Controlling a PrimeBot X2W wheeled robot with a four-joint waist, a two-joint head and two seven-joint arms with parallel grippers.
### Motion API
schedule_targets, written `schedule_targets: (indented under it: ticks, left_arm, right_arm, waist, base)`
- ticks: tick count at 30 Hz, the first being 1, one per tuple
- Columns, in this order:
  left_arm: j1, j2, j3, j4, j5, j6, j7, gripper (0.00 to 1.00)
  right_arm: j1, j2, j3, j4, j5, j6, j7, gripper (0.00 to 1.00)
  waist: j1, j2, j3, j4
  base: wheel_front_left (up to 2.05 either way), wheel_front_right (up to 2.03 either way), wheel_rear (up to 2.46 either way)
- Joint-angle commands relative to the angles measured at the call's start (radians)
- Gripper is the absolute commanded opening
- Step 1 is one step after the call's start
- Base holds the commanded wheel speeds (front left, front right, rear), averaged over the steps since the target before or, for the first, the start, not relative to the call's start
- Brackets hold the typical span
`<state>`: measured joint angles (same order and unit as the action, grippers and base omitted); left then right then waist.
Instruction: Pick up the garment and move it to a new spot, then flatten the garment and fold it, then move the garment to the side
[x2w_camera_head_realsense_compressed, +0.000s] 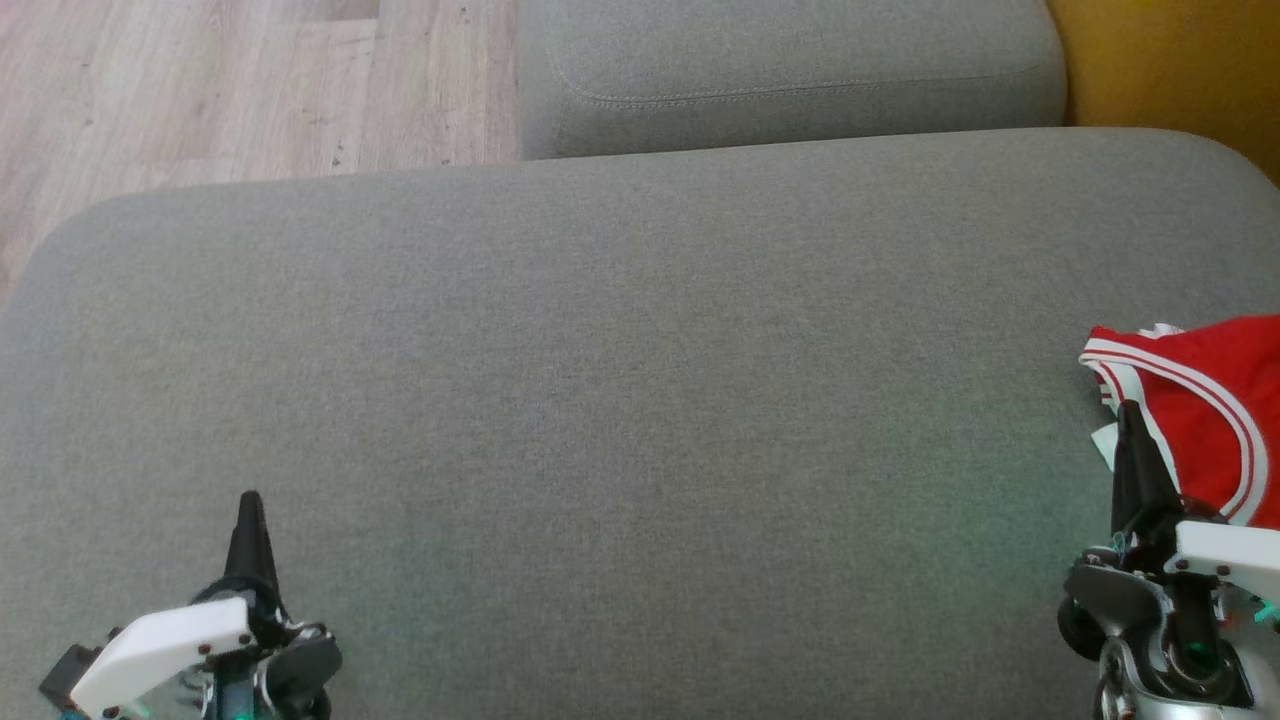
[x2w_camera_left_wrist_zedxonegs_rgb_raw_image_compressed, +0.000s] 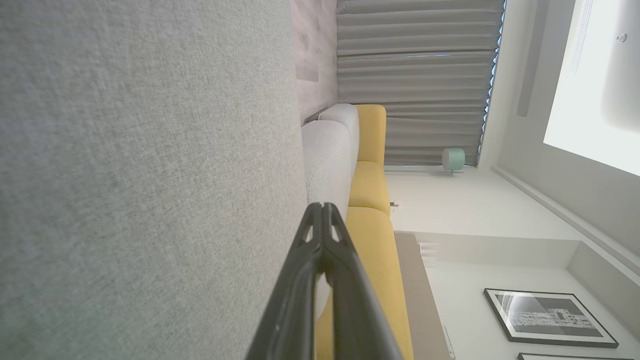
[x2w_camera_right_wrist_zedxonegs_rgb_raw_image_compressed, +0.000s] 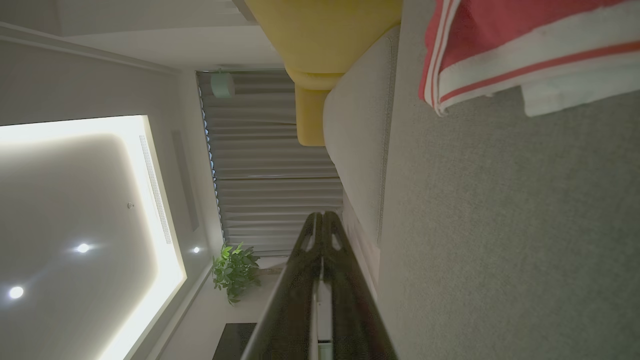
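Garment (x2w_camera_head_realsense_compressed: 1210, 395) lies seemingly folded at the right edge of the sofa cushion (x2w_camera_head_realsense_compressed: 600, 400); left gripper (x2w_camera_head_realsense_compressed: 250, 503) and right gripper (x2w_camera_head_realsense_compressed: 1128, 412) are clenched and empty, so the task looks finished.

Big grey cushion (x2w_camera_head_realsense_compressed: 640, 400) up front, smaller grey cushion (x2w_camera_head_realsense_compressed: 790, 80) right behind it, wood floor (x2w_camera_head_realsense_compressed: 250, 90) past its far-left corner, yellow sofa (x2w_camera_head_realsense_compressed: 1170, 70) past its far-right.

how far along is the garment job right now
Done: hard to say. The red garment lies at the right edge of the grey cushion, cut off by the frame, so folded or not is unclear. In hand: nothing; the left gripper and right gripper are shut and empty. Left: possibly everything, or nothing if that is its final spot.
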<state>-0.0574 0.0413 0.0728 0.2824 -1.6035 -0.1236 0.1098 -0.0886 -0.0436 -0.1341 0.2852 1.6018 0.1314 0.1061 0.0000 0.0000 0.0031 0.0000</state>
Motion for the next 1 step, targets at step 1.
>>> schedule_targets:
  ticks: [1]
  left_arm:
    - [-0.051,0.009,0.041,-0.037,-0.005,-0.007,0.003,0.00]
  right_arm:
    - [-0.019,-0.007,0.020,-0.040,0.007,-0.001,0.007,0.00]
  waist:
    - [0.0000,0.0000,0.000,0.000]
  base:
    - [0.00,0.00,0.00]
